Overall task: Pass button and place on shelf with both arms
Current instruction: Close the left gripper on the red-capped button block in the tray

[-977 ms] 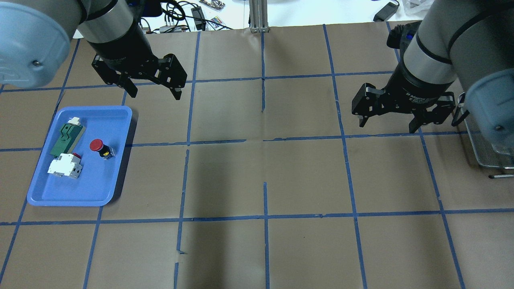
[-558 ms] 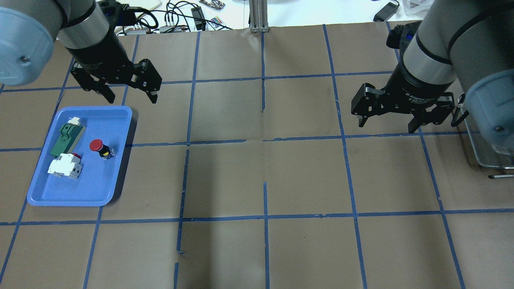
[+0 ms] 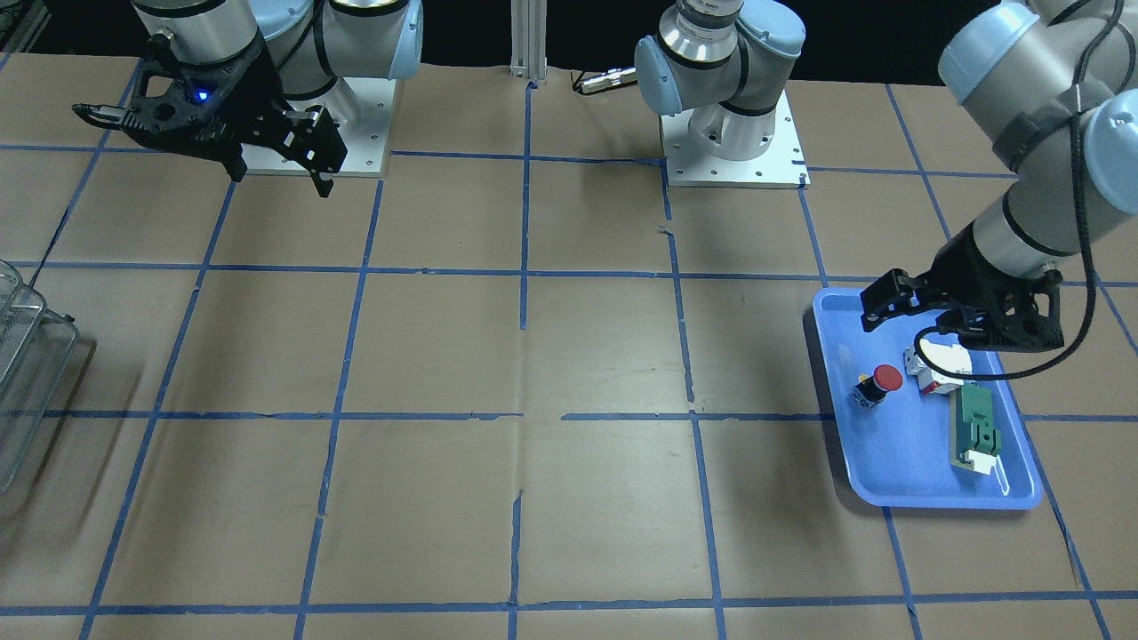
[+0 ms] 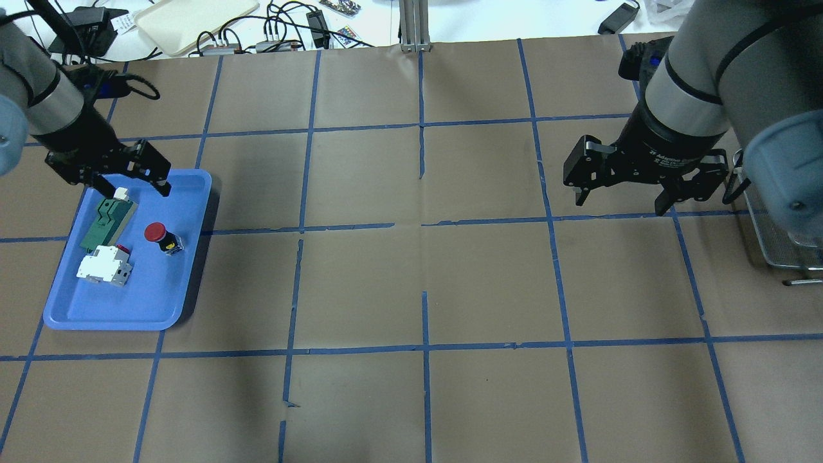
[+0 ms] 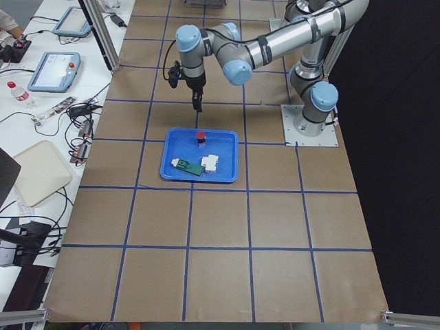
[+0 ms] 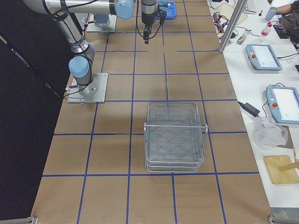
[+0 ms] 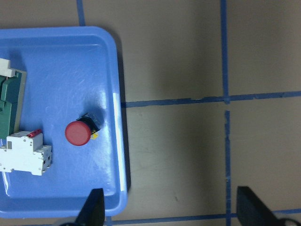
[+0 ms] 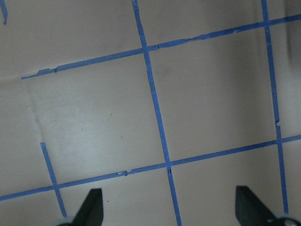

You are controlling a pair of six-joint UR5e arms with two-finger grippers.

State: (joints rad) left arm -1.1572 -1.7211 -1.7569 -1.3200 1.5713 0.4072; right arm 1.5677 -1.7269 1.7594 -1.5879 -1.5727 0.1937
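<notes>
The button (image 4: 159, 236), red cap and black body, stands upright in the blue tray (image 4: 148, 289). It also shows in the front view (image 3: 878, 382) and the left wrist view (image 7: 80, 133). My left gripper (image 4: 134, 188) is open and empty, above the tray's far edge, short of the button. In the left wrist view its fingertips (image 7: 94, 209) frame the tray's corner. My right gripper (image 4: 618, 202) is open and empty above bare table at the right. The wire-mesh shelf (image 6: 175, 135) stands on the table beyond the right arm, its edge visible in the overhead view (image 4: 781, 244).
A green flat block (image 4: 106, 222) and a white block with red marks (image 4: 103, 267) lie in the tray to the left of the button. Brown paper with blue tape lines covers the table. Cables and devices lie beyond the table's far edge.
My left gripper has moved left and down from above the table to the tray's far edge. The right arm, the button and the blocks have not moved.
</notes>
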